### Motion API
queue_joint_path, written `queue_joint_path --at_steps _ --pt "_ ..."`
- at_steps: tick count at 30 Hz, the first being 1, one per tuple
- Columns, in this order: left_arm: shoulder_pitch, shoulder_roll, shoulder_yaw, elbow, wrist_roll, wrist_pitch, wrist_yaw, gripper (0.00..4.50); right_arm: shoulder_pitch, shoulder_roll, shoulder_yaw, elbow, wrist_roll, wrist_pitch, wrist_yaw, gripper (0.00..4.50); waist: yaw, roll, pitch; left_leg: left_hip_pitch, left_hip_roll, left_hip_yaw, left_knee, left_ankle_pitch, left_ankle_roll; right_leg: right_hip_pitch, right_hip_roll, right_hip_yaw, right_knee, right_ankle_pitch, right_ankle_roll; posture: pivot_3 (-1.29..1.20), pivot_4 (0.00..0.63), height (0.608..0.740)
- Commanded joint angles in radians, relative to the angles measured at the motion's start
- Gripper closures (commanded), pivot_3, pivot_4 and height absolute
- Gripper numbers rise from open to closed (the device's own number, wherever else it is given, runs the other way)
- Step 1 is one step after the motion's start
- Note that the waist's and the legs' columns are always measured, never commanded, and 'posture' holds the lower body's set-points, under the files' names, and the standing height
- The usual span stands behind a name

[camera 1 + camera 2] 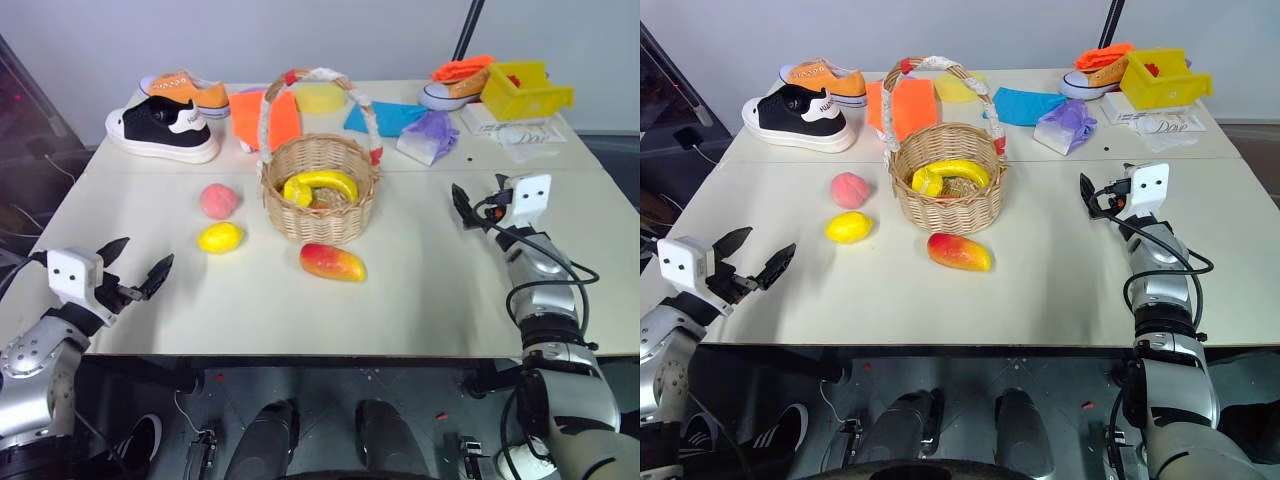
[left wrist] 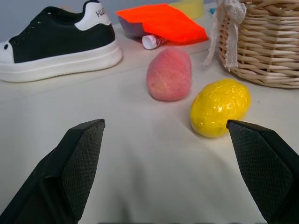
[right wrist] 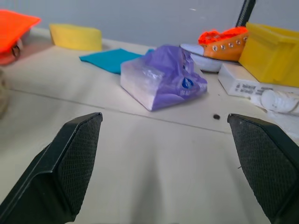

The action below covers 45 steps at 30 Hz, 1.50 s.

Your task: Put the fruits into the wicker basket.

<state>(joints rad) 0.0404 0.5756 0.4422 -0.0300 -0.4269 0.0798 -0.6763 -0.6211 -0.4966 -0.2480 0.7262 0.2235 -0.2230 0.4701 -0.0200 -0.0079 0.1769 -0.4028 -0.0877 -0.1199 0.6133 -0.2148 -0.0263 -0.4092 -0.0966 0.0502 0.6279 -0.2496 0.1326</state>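
while both spread wide, left hand (image 1: 133, 268) empty near lemon (image 1: 220, 237); right hand (image 1: 478, 203) empty

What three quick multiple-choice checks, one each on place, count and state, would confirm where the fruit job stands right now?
1. Where is the curved yellow banana?
A. inside the round woven wicker basket
B. on the table by the black shoe
C. in the yellow bin

2. How many fruits lie on the white table outside the basket?
A. one
B. three
C. five

3. How are the left gripper's fingers?
A. shut on the lemon
B. shut, empty
C. open, empty

Answers: 1 A, the banana rests inside the basket's rim. 2 B, the pink peach, yellow lemon and red-orange mango lie on the table. 3 C, its fingers stand apart, short of the lemon.
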Motion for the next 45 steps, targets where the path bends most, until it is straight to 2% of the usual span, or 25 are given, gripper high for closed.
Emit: queue_joint_path --at_steps 1,6,11,16,23,26,31,37,45 --pt "-0.013 -0.01 -0.009 -0.029 -0.026 0.001 -0.01 0.0 0.044 0.007 -0.028 -0.113 0.079 0.001 0.089 0.02 0.001 0.0 0.0 0.0 0.0 0.0 0.0 0.0 0.0 0.0 0.0 0.0 0.0 0.0 0.0 0.0 0.15 0.74" --pt "0.004 0.0 -0.043 -0.109 -0.071 0.026 -0.081 0.0 0.237 -0.007 0.014 -0.465 0.204 0.133 0.264 0.02 0.005 0.0 0.0 -0.001 0.0 -0.001 0.0 0.0 0.0 0.0 0.0 0.0 0.0 0.0 0.0 0.0 0.15 0.74" --pt "0.075 0.037 -0.078 -0.223 -0.134 0.062 -0.208 0.0 0.42 -0.1 0.126 -0.824 0.267 0.331 0.411 0.02 0.001 0.0 0.0 0.0 0.0 -0.001 0.0 0.0 0.0 0.0 0.0 0.0 0.0 -0.002 -0.003 0.0 0.15 0.74" --pt "0.134 0.079 -0.105 -0.269 -0.135 0.06 -0.3 0.0 0.435 -0.171 0.23 -0.986 0.226 0.465 0.439 0.02 0.006 0.0 0.0 -0.001 0.002 0.0 0.0 -0.001 0.0 0.0 -0.001 0.0 -0.002 -0.004 -0.008 0.0 0.15 0.74" --pt "0.141 0.062 -0.108 -0.271 -0.115 0.031 -0.286 0.0 0.31 -0.166 0.361 -1.006 0.101 0.577 0.389 0.02 0.01 0.0 0.0 -0.004 0.002 -0.001 0.0 -0.001 0.0 0.0 -0.001 -0.001 -0.007 -0.004 -0.008 0.0 0.15 0.74" --pt "0.144 0.056 -0.118 -0.279 -0.112 0.026 -0.284 0.0 0.253 -0.14 0.414 -0.987 0.039 0.628 0.342 0.02 0.01 0.0 0.0 -0.004 0.002 -0.001 0.0 -0.001 0.0 0.0 -0.001 -0.001 -0.008 -0.004 -0.008 0.0 0.15 0.74" --pt "0.156 0.05 -0.118 -0.292 -0.113 0.026 -0.286 0.0 0.201 -0.095 0.499 -0.93 -0.011 0.661 0.354 0.02 0.009 0.0 0.0 -0.004 0.002 -0.001 0.0 -0.001 0.0 0.0 -0.001 -0.001 -0.008 -0.004 -0.008 0.0 0.15 0.74" --pt "0.175 0.042 -0.125 -0.313 -0.119 0.031 -0.281 0.0 0.143 -0.039 0.518 -0.823 -0.063 0.632 0.338 0.02 0.008 0.0 0.0 -0.004 0.002 -0.001 0.0 -0.001 0.0 0.0 0.0 -0.001 -0.008 -0.004 -0.007 0.0 0.15 0.74" --pt "0.187 0.042 -0.13 -0.322 -0.118 0.03 -0.274 0.0 0.127 -0.013 0.527 -0.789 -0.074 0.636 0.37 0.02 0.008 0.0 0.0 -0.004 0.002 -0.001 0.0 -0.001 0.0 0.0 0.0 -0.002 -0.008 -0.004 -0.007 0.0 0.15 0.74"
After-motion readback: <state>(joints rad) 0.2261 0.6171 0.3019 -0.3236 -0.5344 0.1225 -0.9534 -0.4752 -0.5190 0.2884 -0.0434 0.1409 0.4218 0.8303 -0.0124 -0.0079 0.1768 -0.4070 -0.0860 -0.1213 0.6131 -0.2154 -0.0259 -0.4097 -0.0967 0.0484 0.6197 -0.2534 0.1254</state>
